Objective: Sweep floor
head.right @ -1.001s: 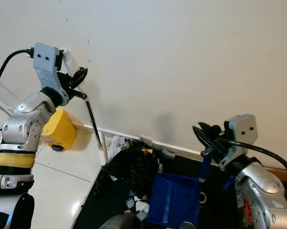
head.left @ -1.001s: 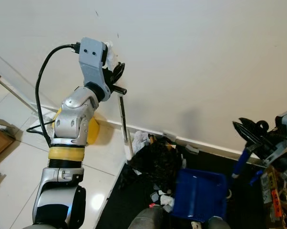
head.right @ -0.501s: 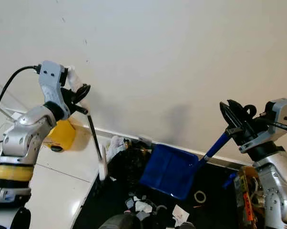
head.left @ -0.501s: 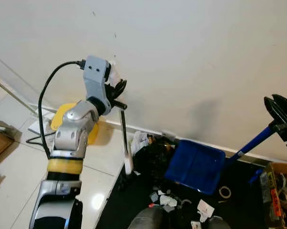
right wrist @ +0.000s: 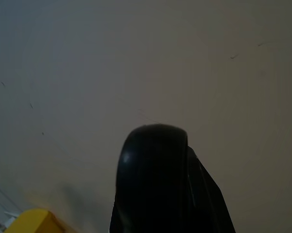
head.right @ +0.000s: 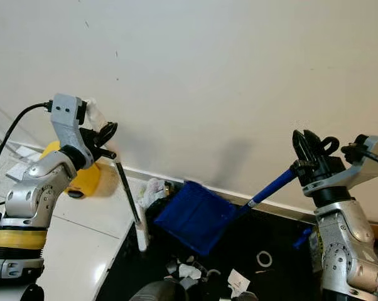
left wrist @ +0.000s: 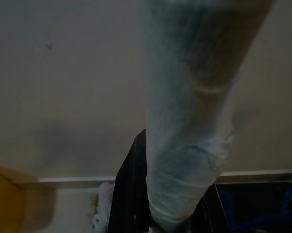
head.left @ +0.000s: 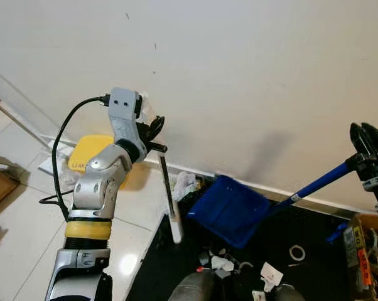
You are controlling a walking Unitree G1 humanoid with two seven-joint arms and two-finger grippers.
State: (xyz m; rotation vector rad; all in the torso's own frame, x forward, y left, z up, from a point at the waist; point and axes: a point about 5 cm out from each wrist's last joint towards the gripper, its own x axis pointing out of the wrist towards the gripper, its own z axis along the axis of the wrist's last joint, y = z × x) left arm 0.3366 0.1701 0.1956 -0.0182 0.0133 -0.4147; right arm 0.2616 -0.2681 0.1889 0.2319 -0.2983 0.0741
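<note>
- Hanging tilted above the black floor mat point(head.left: 176, 263), a blue dustpan point(head.left: 230, 210) is held by its long blue handle point(head.left: 314, 183), the pan raised clear of the litter.
- The handle's upper end is clamped in the right pincer point(head.left: 367, 145), which is raised at the right, close to the white wall point(head.left: 239, 75).
- A thin dark broom stick point(head.left: 166, 182) is gripped at its top by the left pincer point(head.left: 152, 128); it slopes down to a whitish end point(head.left: 176, 231) at the mat's edge, just left of the dustpan.
- Paper scraps point(head.left: 217, 262) and a roll of tape point(head.left: 296, 253) are scattered on the mat below the pan.
- More crumpled litter point(head.left: 184, 185) is seen against the skirting, beside the pan.
- A yellow object point(head.left: 88, 153) is seen on the pale tiled floor point(head.left: 26, 219) behind the left arm.
</note>
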